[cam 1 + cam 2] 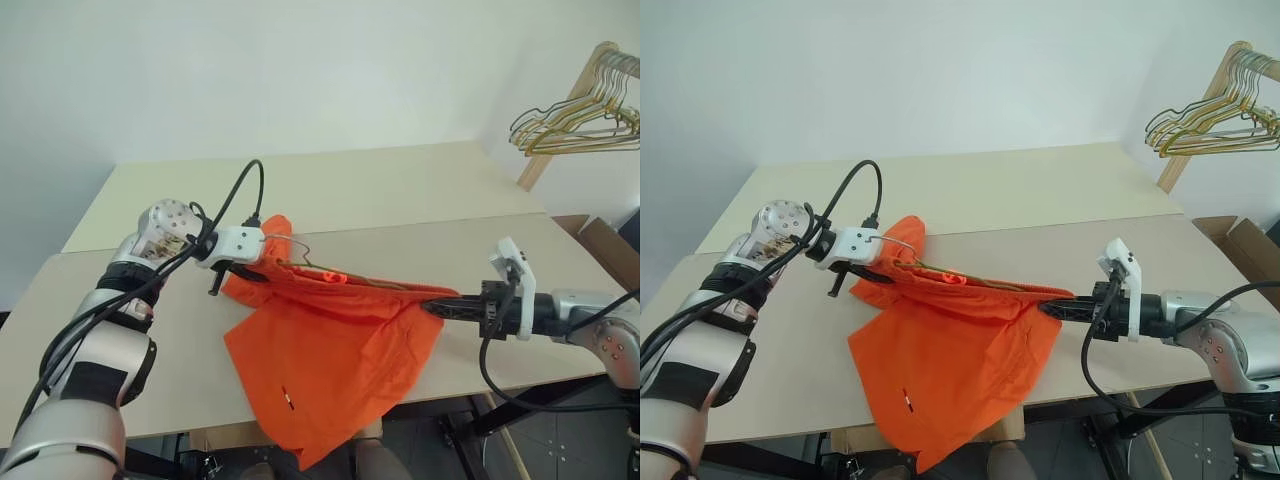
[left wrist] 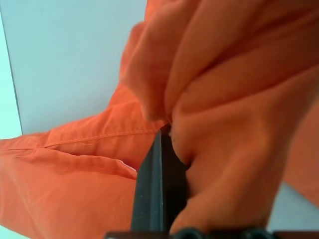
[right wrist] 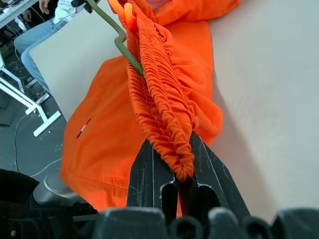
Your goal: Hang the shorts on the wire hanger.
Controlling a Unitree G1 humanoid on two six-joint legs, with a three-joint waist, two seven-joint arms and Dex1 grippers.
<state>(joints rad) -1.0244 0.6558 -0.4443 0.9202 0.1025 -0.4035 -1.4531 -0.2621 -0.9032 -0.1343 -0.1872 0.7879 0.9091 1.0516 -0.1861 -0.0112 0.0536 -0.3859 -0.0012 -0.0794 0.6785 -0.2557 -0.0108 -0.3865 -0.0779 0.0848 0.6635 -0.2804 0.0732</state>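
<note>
Shorts (image 1: 330, 350) hang stretched between our two arms over the front edge of the table (image 1: 420, 190). Our left gripper (image 1: 238, 268) is pinched tight on one end of the waistband, and our right gripper (image 3: 185, 169) is pinched tight on the other end. We see the wire hanger (image 3: 119, 42) running along the waistband, touching it.

Bright orange shorts (image 1: 330, 350), waistband stretched taut above the table, legs draped over its front edge. Thin wire hanger (image 3: 121, 44) lying along the gathered waistband
</note>
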